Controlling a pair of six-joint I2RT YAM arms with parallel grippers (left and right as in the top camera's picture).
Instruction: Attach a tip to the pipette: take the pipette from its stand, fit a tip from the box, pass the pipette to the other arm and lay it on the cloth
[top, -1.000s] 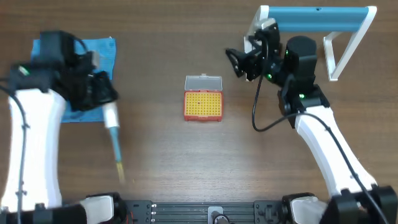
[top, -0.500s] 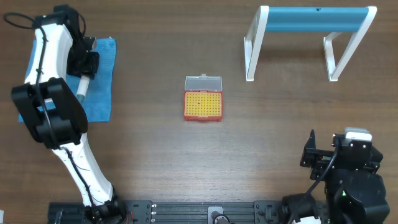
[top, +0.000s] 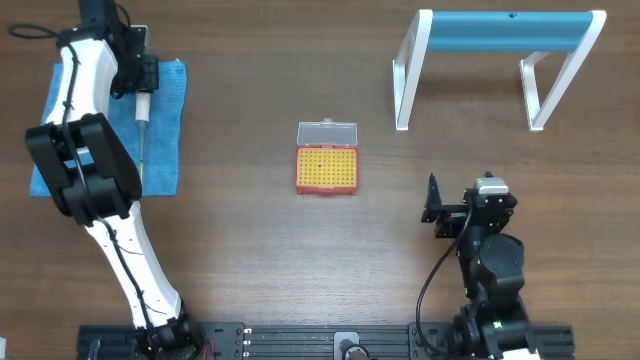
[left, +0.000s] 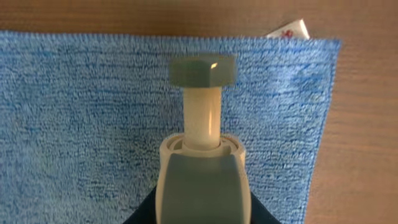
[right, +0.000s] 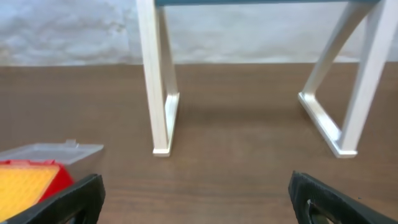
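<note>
The grey and white pipette (top: 144, 108) lies on the blue cloth (top: 168, 120) at the far left, its thin tip (top: 141, 165) pointing toward the near edge. My left gripper (top: 135, 75) sits at the pipette's upper end, shut on it. In the left wrist view the pipette's body (left: 202, 180) and plunger knob (left: 203, 70) stand between my left gripper's (left: 202, 213) fingers, over the cloth (left: 74, 93). My right gripper (top: 440, 205) is at the near right, open and holding nothing, as the right wrist view (right: 199, 205) confirms.
The tip box (top: 327, 165), lid open and yellow rack showing, stands mid-table, also visible at the right wrist view's edge (right: 28, 177). The white and blue stand (top: 510, 30) spans the far right, with its legs (right: 155, 81) ahead of the right gripper.
The left arm carried the pipette from the near left up onto the cloth, where it now lies lengthwise. The right arm drew back from the stand to the near right.
</note>
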